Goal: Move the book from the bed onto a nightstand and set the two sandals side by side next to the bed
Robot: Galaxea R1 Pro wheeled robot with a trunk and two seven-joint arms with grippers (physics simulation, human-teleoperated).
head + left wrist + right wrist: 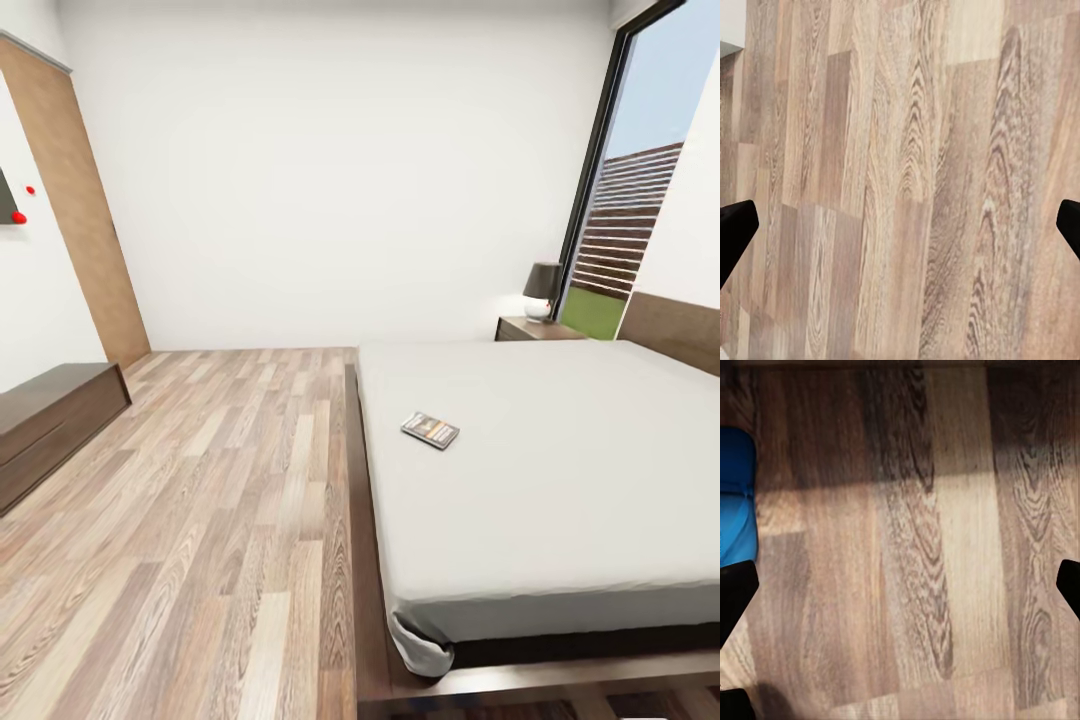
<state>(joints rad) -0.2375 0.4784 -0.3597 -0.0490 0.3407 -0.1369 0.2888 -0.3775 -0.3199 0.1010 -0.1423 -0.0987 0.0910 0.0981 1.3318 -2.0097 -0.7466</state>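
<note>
— Fingers first: how do they stand?

— Left fingers [735, 229] are spread wide, one dark tip at each side of the wrist view, bare floor [907, 187] between them. Right fingers [735, 592] are spread the same way, nothing in them, over planks partly in shadow.

— Any sign of the sandals?

— One blue sandal [735, 495] lies on the floor at the edge of the right wrist view, close to one fingertip but not touching it. I can't tell which of the pair it is.

— And the book?

— Book [430, 430] lies flat on the bed [560, 470], on the grey mattress near the side that faces the open floor, turned a little askew. Nothing else sits on the mattress.

— Where's a nightstand?

— Nightstand [535, 328] stands at the far corner beside the headboard [675, 330], just under the window [625, 200]. A lamp [543, 290] with a dark shade takes up part of its top.

— Anything else about?

— A low dark cabinet [55, 420] runs along the left wall, well apart from the bed, and a wooden panel [85, 210] leans up that same wall. At the bed's near corner the sheet [420, 645] bunches down over the frame.
</note>
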